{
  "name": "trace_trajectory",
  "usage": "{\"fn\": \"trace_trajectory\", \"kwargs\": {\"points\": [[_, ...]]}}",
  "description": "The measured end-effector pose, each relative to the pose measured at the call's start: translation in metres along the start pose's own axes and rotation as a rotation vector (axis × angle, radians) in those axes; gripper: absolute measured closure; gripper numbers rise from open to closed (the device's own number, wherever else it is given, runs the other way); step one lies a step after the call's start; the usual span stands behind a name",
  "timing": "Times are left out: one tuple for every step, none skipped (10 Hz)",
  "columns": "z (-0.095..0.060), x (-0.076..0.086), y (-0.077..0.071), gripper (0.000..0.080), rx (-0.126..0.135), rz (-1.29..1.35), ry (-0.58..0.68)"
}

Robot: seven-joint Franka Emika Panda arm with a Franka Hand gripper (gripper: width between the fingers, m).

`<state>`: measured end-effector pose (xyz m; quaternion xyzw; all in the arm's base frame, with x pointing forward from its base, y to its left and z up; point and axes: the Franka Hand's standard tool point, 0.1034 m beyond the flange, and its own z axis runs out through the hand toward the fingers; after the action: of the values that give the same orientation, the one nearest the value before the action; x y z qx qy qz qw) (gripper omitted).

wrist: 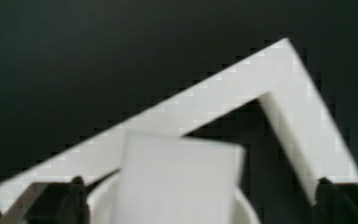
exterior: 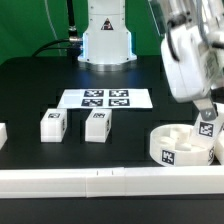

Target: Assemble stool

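Note:
The round white seat disc (exterior: 178, 146) lies at the exterior view's right, near the front rail. A tagged leg block (exterior: 208, 126) stands tilted at the disc's far right side, under my gripper (exterior: 205, 113). In the wrist view that leg block (wrist: 179, 182) sits between my fingers (wrist: 336, 200), with a dark gap showing on one side. My gripper (wrist: 194, 208) is open and not clamped on the block. Two more leg blocks (exterior: 52, 124) (exterior: 97, 124) stand side by side on the black table, left of centre.
The marker board (exterior: 106, 99) lies flat behind the two blocks. A long white border rail (exterior: 100, 181) runs along the front edge, and the rails' corner (wrist: 274, 95) fills the wrist view. Another white piece (exterior: 3, 133) shows at the left edge.

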<state>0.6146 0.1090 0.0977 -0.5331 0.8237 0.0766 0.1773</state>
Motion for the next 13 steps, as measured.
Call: {"fn": "trace_trajectory", "kwargs": {"points": [[-0.012, 0.003, -0.004, 0.0155, 0.009, -0.037, -0.008], [-0.024, 0.003, -0.008, 0.0155, 0.015, -0.048, -0.015], [-0.023, 0.003, -0.007, 0.0151, 0.015, -0.049, -0.014], [-0.022, 0.003, -0.007, 0.0151, 0.014, -0.049, -0.014], [-0.022, 0.003, -0.007, 0.0151, 0.014, -0.049, -0.014], [-0.022, 0.003, -0.007, 0.0151, 0.013, -0.049, -0.013], [-0.022, 0.005, -0.006, 0.0151, 0.003, -0.112, -0.008], [-0.024, 0.019, -0.006, 0.0151, -0.035, -0.273, 0.003], [-0.029, 0.036, -0.015, 0.0151, -0.023, -0.414, 0.011], [-0.032, 0.05, -0.022, 0.0151, -0.002, -0.51, 0.013], [-0.036, 0.055, -0.025, 0.0151, -0.001, -0.524, 0.013], [-0.039, 0.058, -0.028, 0.0151, 0.006, -0.518, 0.016], [-0.036, 0.056, -0.026, 0.0151, 0.001, -0.521, 0.015]]}}
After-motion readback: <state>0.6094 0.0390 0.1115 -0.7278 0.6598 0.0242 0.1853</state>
